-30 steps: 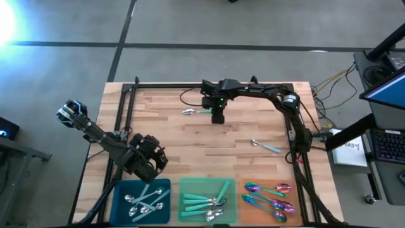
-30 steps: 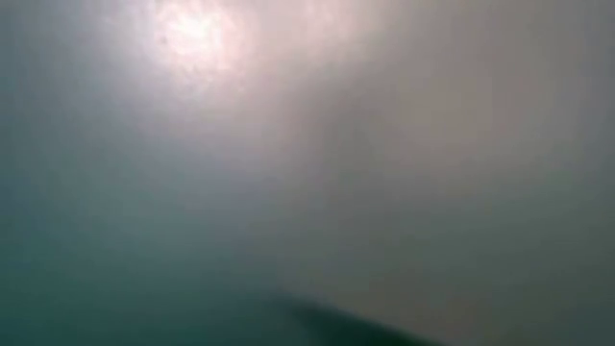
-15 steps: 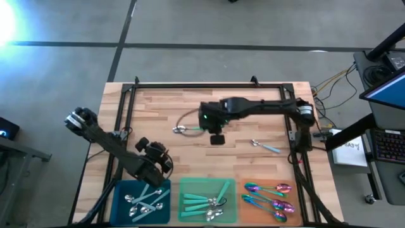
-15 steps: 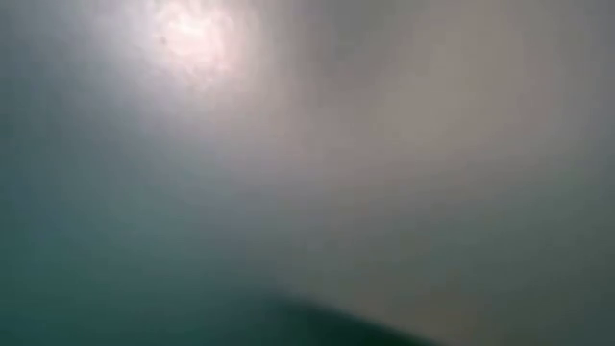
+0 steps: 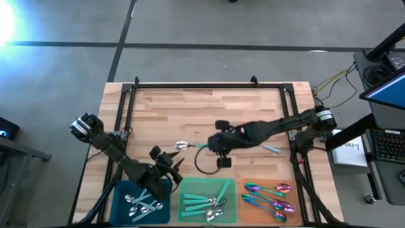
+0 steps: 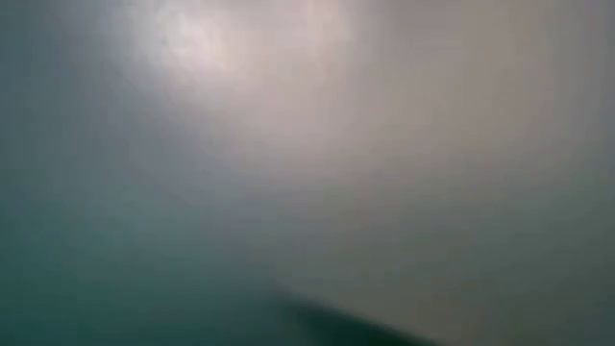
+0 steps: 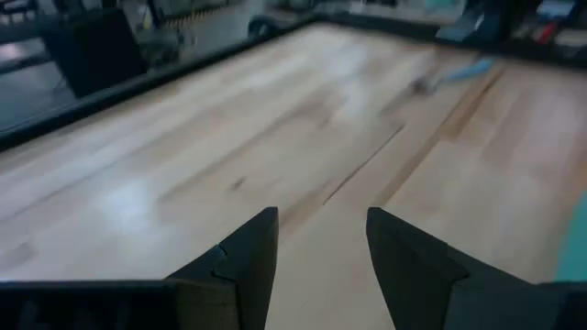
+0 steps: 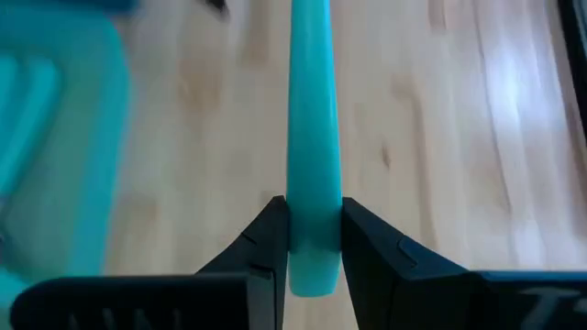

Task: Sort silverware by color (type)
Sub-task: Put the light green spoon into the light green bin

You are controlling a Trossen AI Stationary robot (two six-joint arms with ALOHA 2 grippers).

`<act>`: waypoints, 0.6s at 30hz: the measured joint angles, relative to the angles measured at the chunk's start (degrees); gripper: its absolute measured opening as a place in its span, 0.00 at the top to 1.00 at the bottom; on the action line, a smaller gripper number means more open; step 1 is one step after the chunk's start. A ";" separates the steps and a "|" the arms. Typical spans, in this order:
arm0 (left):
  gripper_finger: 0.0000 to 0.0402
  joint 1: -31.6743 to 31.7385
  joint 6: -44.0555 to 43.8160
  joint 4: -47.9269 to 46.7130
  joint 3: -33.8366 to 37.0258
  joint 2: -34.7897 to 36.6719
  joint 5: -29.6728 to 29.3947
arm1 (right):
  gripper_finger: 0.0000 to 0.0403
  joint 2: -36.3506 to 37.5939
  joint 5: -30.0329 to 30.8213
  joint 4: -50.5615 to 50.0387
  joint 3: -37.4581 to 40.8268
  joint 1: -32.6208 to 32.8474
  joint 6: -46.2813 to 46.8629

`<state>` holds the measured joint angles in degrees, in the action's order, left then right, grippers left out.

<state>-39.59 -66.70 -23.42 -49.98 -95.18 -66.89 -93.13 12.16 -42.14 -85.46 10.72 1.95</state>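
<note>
Near edge, 6 o'clock: three trays (image 5: pixel 201 188) hold sorted spoons. You can count about four iridescent ones (image 5: pixel 269 196) at right; the others overlap. Your left claw (image 5: pixel 169 166) stands partly open, holding nothing, above the blue tray (image 5: pixel 120 190). At centre, your right claw (image 5: pixel 209 145) pinches a teal-handled spoon (image 5: pixel 190 146), long axis 3-to-9, bowl toward 9. One blue-handled spoon (image 5: pixel 271 149) lies on the surface (image 5: pixel 209 107) at 3.

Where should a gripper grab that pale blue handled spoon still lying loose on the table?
Grip the blue-handled spoon across its narrow handle, coming straight down from above. It lies flat on the table with bare wood on both sides, so the fingers can straddle it.
</note>
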 joint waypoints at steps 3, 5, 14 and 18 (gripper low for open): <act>0.62 0.02 3.77 7.36 -0.02 -0.74 -3.57 | 0.84 1.31 0.02 10.67 4.21 2.33 -0.38; 0.62 -0.13 5.10 10.98 -0.02 -1.16 -7.27 | 0.84 1.84 -0.01 16.48 6.74 3.51 -0.52; 0.62 -3.04 5.32 21.64 -0.02 -2.91 -22.12 | 0.84 1.96 0.17 38.43 16.45 5.31 -1.79; 0.62 -3.78 9.44 27.17 -0.27 -4.32 -22.82 | 0.84 1.96 1.43 47.96 19.50 5.29 -2.37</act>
<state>-43.37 -57.26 3.74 -50.25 -99.50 -89.71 -91.18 13.58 5.83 -65.96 16.01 -0.42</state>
